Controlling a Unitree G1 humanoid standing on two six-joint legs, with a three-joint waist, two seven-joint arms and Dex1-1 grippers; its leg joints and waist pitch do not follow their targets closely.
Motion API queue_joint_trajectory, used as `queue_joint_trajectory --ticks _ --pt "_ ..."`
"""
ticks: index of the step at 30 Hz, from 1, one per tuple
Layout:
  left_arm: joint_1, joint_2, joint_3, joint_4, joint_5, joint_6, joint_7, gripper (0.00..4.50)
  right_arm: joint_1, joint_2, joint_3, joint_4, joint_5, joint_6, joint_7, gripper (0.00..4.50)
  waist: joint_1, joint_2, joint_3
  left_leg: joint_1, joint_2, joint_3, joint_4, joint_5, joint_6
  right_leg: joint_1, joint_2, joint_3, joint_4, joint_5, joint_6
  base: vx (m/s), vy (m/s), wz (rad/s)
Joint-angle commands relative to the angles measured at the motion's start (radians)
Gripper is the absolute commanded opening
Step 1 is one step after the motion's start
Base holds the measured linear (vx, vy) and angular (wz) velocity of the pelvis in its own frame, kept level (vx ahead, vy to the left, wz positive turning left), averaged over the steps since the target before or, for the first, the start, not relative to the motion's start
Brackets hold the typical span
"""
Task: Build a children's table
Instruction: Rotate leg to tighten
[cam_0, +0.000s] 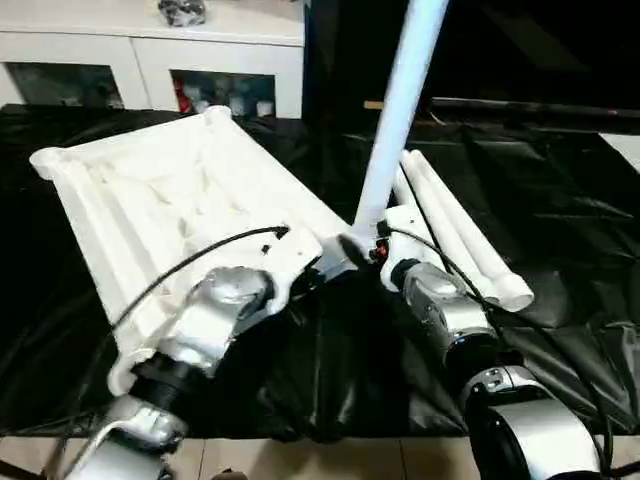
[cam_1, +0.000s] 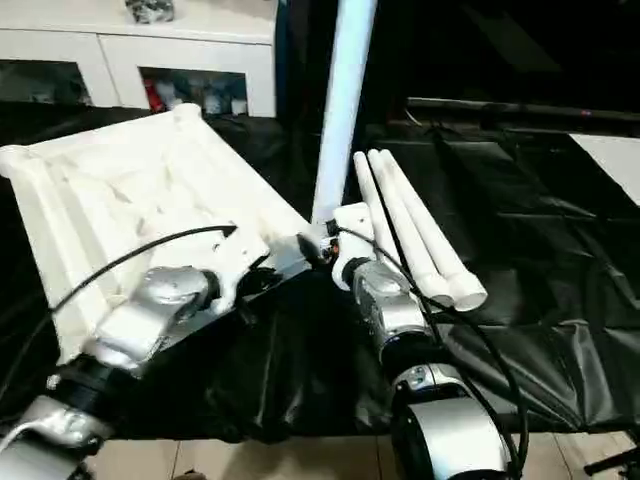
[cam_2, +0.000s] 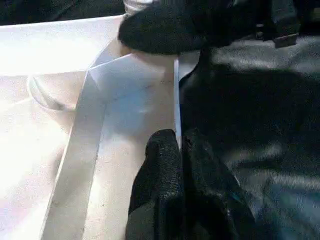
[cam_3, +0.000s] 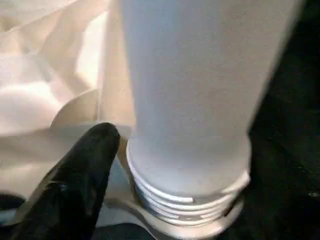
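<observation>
In the eye views, the tabletop (cam_0: 180, 210) was seen lying underside up on a black sheet (cam_0: 560, 200), tilted, with its near corner between the two grippers. The left gripper (cam_0: 300, 262) was pinched on the tabletop's near edge. Just beside it, the right gripper (cam_0: 362, 250) was placed at the foot of a leg (cam_0: 400, 110), which rose steeply from the corner socket and leaned slightly away to the right. Three more legs (cam_1: 415, 235) were laid side by side on the sheet, just beyond the right forearm. Open sheet was left to the right of those legs. A white cabinet (cam_0: 150, 60) stood behind the tabletop's far edge.

In the left wrist view, a thin upright rim (cam_2: 176, 100) of the tabletop was held pressed between the two black fingers (cam_2: 160, 170), with dark sheet on one side and white ribbing on the other.

In the right wrist view, the leg's threaded end (cam_3: 185, 200) was seen partly entered in the socket, threads exposed. One black finger (cam_3: 75, 180) lay close beside it; whether the leg was clamped cannot be told.
</observation>
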Motion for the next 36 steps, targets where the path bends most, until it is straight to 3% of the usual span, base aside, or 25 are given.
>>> queue_joint_trajectory --ticks 1,9,15,18,28,34,36 --pt "0.018 0.01 0.001 -0.059 -0.052 -0.051 -0.071 0.0 0.0 -0.023 0.023 -0.014 -0.004 -0.003 0.074 3.95 0.005 0.007 -0.063 -0.007 0.01 0.005 -0.062 -0.171 0.032 0.057 -0.065 0.059 -0.093 -0.201 -0.156 0.0 0.0 0.0" --pt "0.069 0.116 0.002 -0.123 -0.1 -0.101 -0.223 0.0 0.046 -0.163 0.076 -0.115 -0.022 -0.02 0.323 3.95 0.013 0.007 -0.066 -0.008 0.01 0.008 -0.059 -0.133 0.055 0.062 -0.061 0.06 -0.081 -0.108 -0.186 0.0 0.0 0.0" --pt "0.084 0.17 0.004 -0.142 -0.112 -0.111 -0.289 0.0 0.07 -0.225 0.113 -0.185 0.003 0.005 0.491 3.95 0.014 0.007 -0.064 -0.006 0.011 0.008 -0.06 -0.146 0.06 0.063 -0.061 0.061 -0.084 -0.128 -0.189 0.0 0.0 0.0" --pt "0.093 0.189 -0.001 -0.155 -0.121 -0.111 -0.315 0.0 0.077 -0.237 0.13 -0.203 0.001 0.012 0.537 3.69 0.014 0.007 -0.065 -0.006 0.012 0.008 -0.059 -0.143 0.058 0.063 -0.061 0.061 -0.082 -0.12 -0.196 0.0 0.0 0.0" --pt "0.102 0.203 -0.003 -0.16 -0.121 -0.112 -0.327 0.0 0.091 -0.236 0.149 -0.224 -0.006 0.018 0.569 2.84 0.015 0.005 -0.066 -0.007 0.011 0.008 -0.058 -0.121 0.057 0.065 -0.06 0.061 -0.078 -0.098 -0.201 0.0 0.0 0.0" --pt "0.103 0.194 -0.004 -0.16 -0.12 -0.106 -0.314 0.0 0.099 -0.222 0.145 -0.219 0.0 0.025 0.546 2.75 0.014 0.005 -0.066 -0.006 0.01 0.009 -0.058 -0.125 0.054 0.065 -0.059 0.061 -0.079 -0.104 -0.2 0.0 0.0 0.0" --pt "0.086 0.155 -0.002 -0.14 -0.106 -0.089 -0.254 0.0 0.086 -0.184 0.115 -0.167 -0.008 0.024 0.415 2.75 0.014 0.006 -0.065 -0.006 0.011 0.009 -0.059 -0.122 0.046 0.063 -0.06 0.062 -0.079 -0.109 -0.2 0.0 0.0 0.0"
